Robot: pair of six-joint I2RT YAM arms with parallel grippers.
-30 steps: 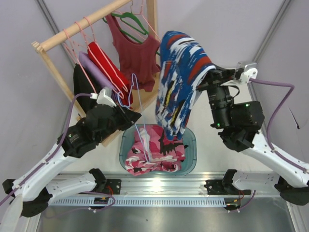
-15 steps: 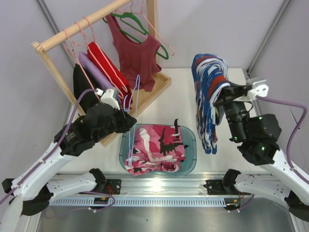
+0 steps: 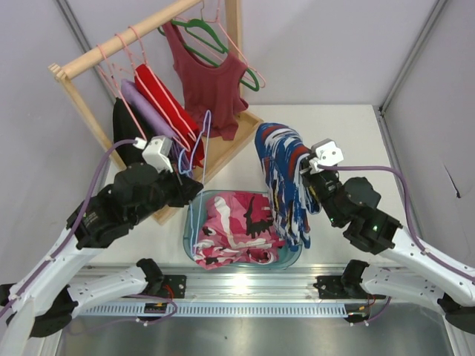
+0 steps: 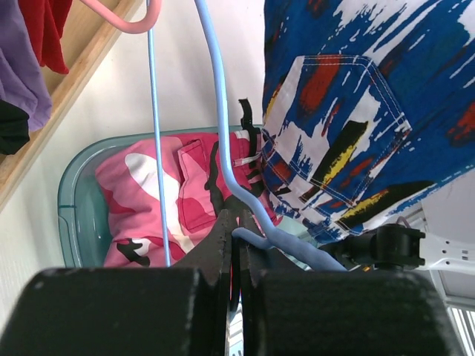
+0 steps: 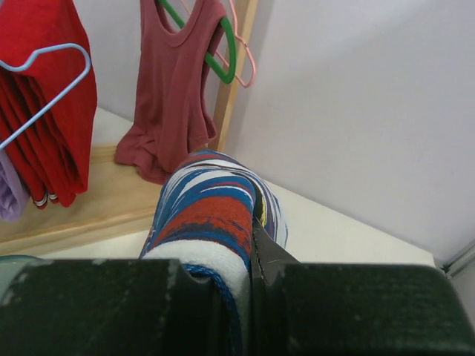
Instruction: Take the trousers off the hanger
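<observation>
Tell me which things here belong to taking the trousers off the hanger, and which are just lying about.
Part of the job:
- trousers, held by the right gripper
- light-blue hanger, held by the left gripper

Just there:
- teal basin with the pink camouflage garment
- dark-red tank top on the green hanger
- wooden rack

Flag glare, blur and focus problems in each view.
Top view: sharp, evenly lit, glare spot on the rail. Left wrist: jaws dark and soft up close, hanger and trousers sharp. Right wrist: jaws a dark blur, tank top crisp.
</observation>
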